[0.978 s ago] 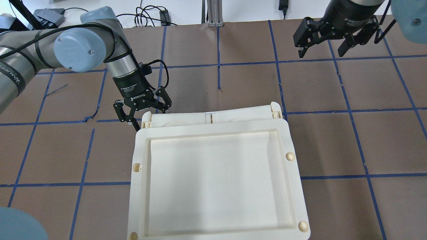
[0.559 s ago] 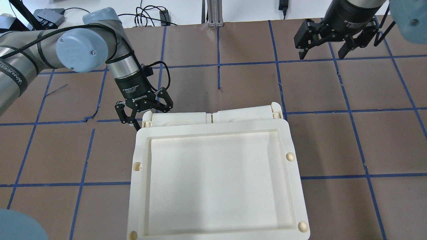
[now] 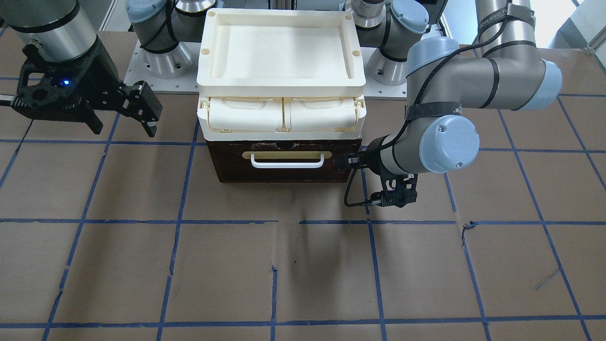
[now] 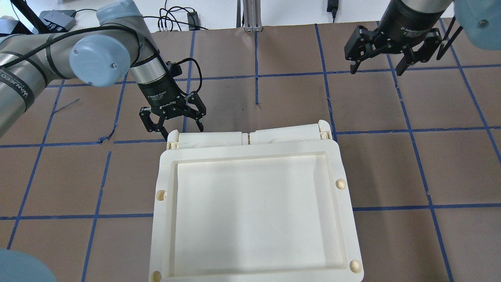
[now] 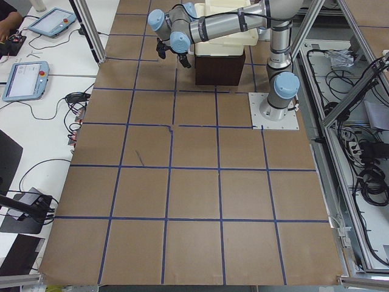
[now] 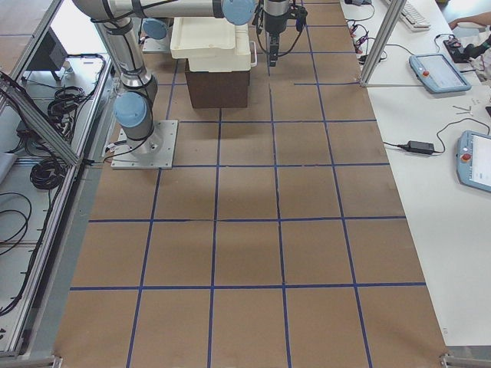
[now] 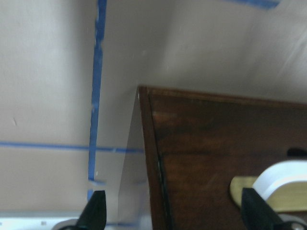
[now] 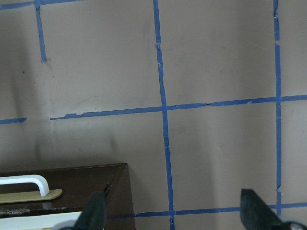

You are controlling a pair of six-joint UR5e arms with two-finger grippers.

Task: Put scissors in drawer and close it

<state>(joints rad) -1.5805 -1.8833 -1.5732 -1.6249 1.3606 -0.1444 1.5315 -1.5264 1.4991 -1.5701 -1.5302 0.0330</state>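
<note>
The drawer point(image 3: 284, 166) is shut: its dark brown front with cream plate and white bar handle point(image 3: 287, 161) sits flush under the cream unit. The scissors are hidden from every view. My left gripper point(image 4: 176, 131) is open and empty, hanging in front of the drawer's left front corner and apart from it. Its wrist view shows the drawer front point(image 7: 225, 143) and the handle's end point(image 7: 283, 175) between its open fingers. My right gripper point(image 4: 375, 70) is open and empty, raised over the bare table far to the right. Its wrist view shows the drawer's other corner point(image 8: 62, 191).
A cream plastic tray point(image 4: 250, 150) lies on top of the unit, above two cream plastic compartments point(image 3: 281, 113). The brown table has blue tape lines point(image 4: 256, 76). The robot bases point(image 3: 161, 61) stand behind the unit. Cables run along the table's far edge point(image 4: 176, 19).
My left gripper has drawn back from the unit's corner, away from the drawer front and slightly right, still open. My right gripper has shifted slightly.
</note>
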